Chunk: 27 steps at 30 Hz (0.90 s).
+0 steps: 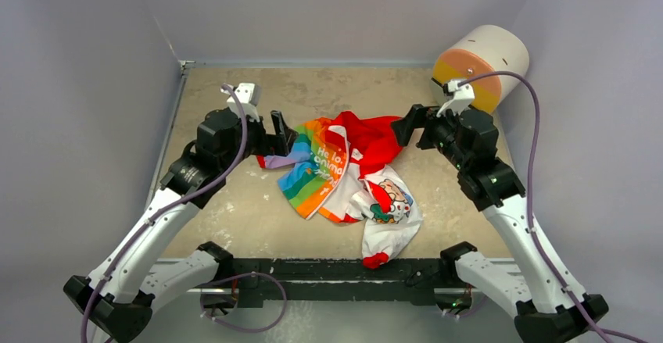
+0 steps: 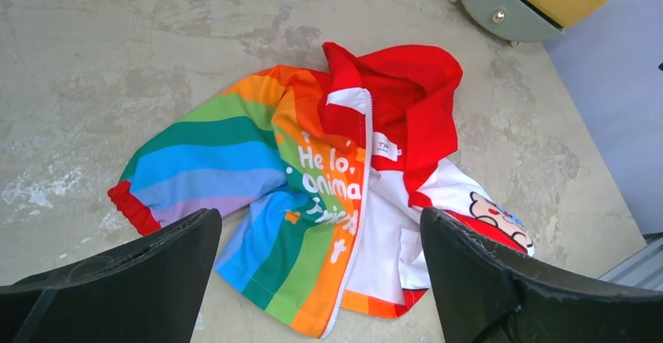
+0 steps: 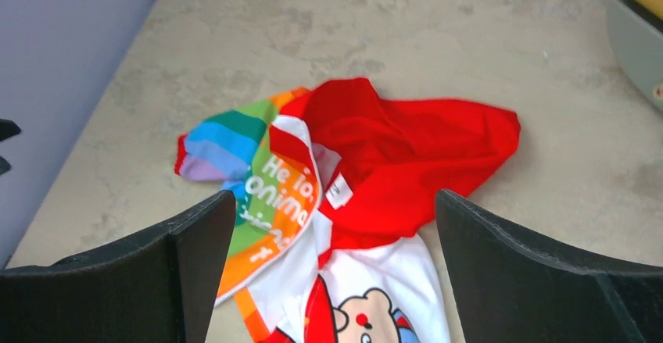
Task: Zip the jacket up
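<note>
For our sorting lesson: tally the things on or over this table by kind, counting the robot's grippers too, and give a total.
jacket: 1
grippers: 2 (left gripper, right gripper)
striped drum: 1
Total: 4

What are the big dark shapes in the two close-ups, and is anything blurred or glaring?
Top view: soft even light, no glare, faint shadows by the jacket. Left wrist view: the shapes are the left fingers, near the lens and slightly soft; the jacket is sharp. Right wrist view: likewise the right fingers; the red hood looks flat.
</note>
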Each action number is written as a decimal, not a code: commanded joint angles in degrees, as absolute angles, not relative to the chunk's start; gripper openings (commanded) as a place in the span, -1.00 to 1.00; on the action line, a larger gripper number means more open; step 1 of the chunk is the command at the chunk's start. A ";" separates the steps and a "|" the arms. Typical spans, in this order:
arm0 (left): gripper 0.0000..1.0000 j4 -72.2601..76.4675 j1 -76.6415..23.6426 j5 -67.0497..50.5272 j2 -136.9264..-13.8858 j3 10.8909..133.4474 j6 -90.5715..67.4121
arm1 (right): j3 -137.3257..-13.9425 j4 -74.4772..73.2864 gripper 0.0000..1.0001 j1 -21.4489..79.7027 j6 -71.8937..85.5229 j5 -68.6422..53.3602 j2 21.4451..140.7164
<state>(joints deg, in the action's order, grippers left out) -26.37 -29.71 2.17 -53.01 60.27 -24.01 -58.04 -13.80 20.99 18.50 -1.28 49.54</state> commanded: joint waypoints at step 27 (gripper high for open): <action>0.80 -26.25 -32.45 -0.18 -67.78 59.12 -28.47 | -54.49 -14.33 0.75 34.19 24.74 8.40 68.92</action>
